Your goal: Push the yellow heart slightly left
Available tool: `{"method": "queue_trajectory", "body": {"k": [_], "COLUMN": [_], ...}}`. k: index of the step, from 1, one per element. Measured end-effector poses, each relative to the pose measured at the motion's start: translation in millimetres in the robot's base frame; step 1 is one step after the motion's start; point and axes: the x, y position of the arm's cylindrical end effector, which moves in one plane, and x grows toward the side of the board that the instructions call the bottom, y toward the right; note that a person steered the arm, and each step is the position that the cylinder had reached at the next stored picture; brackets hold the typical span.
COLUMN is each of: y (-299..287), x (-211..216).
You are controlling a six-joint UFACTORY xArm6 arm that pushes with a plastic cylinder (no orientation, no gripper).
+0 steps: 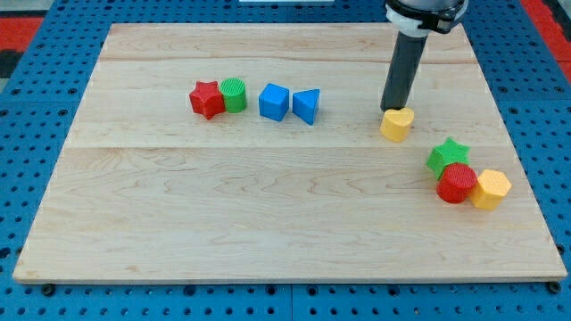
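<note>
The yellow heart (397,124) lies on the wooden board (268,205), right of the middle and toward the view's top. My tip (388,110) stands just behind the heart, at its upper left edge, touching or nearly touching it. The dark rod rises from there to the view's top.
A red star (206,99) touches a green cylinder (234,94) at the upper left. A blue cube (274,102) and a blue triangular block (306,105) sit right of them. At the right, a green star (448,157), a red cylinder (457,183) and a yellow hexagon (491,189) cluster together.
</note>
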Motion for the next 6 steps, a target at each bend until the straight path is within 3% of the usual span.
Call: {"method": "queue_trajectory", "body": {"k": [2,4,6], "y": [58.7,61.4,52.8], "x": [6.6,42.4,49.0]}}
